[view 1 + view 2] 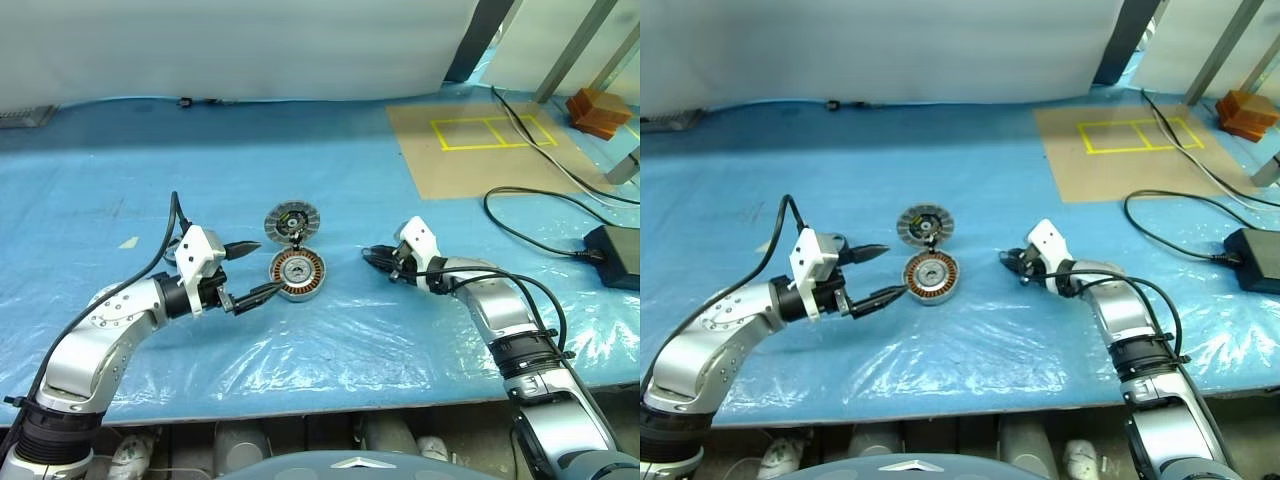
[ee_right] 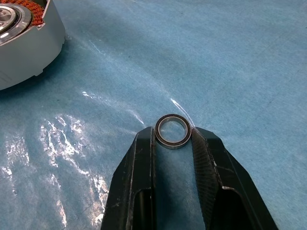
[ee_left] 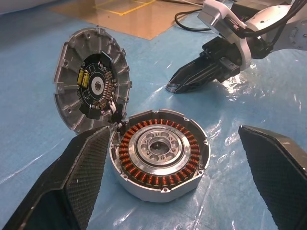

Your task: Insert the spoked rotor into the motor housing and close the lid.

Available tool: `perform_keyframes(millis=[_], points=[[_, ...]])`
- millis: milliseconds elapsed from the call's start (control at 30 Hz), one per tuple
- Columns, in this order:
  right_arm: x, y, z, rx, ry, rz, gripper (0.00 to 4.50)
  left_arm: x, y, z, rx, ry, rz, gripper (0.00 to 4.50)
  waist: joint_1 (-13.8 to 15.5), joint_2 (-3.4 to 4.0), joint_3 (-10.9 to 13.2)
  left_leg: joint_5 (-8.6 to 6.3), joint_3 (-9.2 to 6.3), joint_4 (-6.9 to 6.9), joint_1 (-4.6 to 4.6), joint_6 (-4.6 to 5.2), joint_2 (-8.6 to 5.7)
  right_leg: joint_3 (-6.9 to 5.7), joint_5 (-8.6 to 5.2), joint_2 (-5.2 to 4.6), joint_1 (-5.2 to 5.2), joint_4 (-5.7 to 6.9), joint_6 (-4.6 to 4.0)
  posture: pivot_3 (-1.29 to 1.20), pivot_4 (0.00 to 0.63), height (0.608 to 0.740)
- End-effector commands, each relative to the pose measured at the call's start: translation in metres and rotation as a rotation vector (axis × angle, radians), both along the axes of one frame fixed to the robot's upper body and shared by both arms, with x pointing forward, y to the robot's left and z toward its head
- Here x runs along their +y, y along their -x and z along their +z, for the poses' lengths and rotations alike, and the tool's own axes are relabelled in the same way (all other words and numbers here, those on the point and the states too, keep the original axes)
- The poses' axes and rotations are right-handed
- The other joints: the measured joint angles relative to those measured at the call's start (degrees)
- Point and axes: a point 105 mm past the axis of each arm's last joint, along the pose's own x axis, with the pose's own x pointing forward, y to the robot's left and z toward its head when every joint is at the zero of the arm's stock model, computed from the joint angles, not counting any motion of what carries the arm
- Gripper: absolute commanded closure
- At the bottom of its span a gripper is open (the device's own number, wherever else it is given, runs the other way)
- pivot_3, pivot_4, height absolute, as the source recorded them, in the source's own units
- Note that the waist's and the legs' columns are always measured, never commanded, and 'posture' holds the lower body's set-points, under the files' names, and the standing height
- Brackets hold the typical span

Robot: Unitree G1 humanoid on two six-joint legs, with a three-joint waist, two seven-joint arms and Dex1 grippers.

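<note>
The motor housing is a round silver casing with copper windings, lying on the blue sheet at mid-table. Its lid stands tilted open at the housing's far edge, dark inner face showing. My left gripper is open just left of the housing, with its fingers pointing towards the casing and not touching it. To the right of the housing, my right gripper is low on the sheet and shut on a small dark metal ring. The spoked rotor is partly hidden behind my left gripper.
A black power adapter and its cables lie at the right. A brown board with yellow tape and an orange-brown block sit at the far right. The blue sheet is wrinkled near the table's front edge.
</note>
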Motion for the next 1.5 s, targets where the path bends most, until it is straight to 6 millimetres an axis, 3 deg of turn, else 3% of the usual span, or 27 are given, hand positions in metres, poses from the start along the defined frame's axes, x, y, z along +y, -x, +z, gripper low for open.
perform_keyframes(millis=[33,267,400,667,1133,1367,1500], points=[[-0.005,0.01,-0.023,0.105,0.03,-0.012,3.84,0.0,0.0,0.007,-0.033,-0.008,-0.013,0.0,0.0,0.0,0.0,0.0,0.0,0.0,0.0,0.0,0.0,0.0,0.0,0.0,0.0,0.0,0.0,0.0,0.15,0.74],[0.01,0.017,0.02,0.042,-0.142,0.1,3.84,0.002,0.004,0.008,-0.071,-0.02,-0.014,0.0,0.0,0.05,0.0,0.0,0.0,-0.04,-0.05,0.0,0.0,-0.01,0.0,0.0,-0.15,-0.04,0.0,0.0,0.15,0.74],[0.019,0.028,0.044,-0.009,-0.151,0.236,3.84,0.005,0.006,0.003,-0.071,-0.051,-0.015,0.0,0.0,0.21,0.2,0.01,0.0,-0.12,-0.2,0.0,0.0,-0.03,0.01,0.01,-0.26,-0.2,0.02,0.0,0.15,0.74],[0.051,0.029,0.076,-0.011,-0.168,0.399,3.84,0.007,0.012,-0.004,-0.085,-0.109,-0.032,0.0,-0.1,0.25,0.2,0.01,0.0,-0.18,-0.11,0.01,0.0,-0.03,0.01,0.02,-0.27,-0.16,0.01,0.0,0.15,0.74],[0.096,0.039,0.078,0.033,-0.133,0.653,3.84,0.001,0.02,-0.012,-0.103,-0.123,-0.04,0.0,-0.1,0.25,0.2,0.01,0.0,-0.19,-0.11,0.0,0.0,-0.05,0.01,0.01,-0.27,-0.05,0.01,0.0,0.15,0.74],[0.106,0.03,0.053,0.016,-0.018,0.697,3.84,0.002,0.02,-0.013,-0.099,-0.123,-0.029,0.0,-0.1,0.25,0.2,0.01,0.0,-0.09,-0.12,0.01,0.0,-0.05,0.01,0.0,-0.27,0.02,0.0,0.0,0.15,0.74],[0.113,0.02,0.052,-0.012,-0.02,0.685,3.84,0.001,0.02,-0.012,-0.1,-0.116,-0.023,0.0,-0.1,0.25,0.2,0.01,0.0,-0.06,-0.17,0.01,0.0,-0.05,0.01,0.0,-0.33,0.05,0.0,0.0,0.15,0.74]])
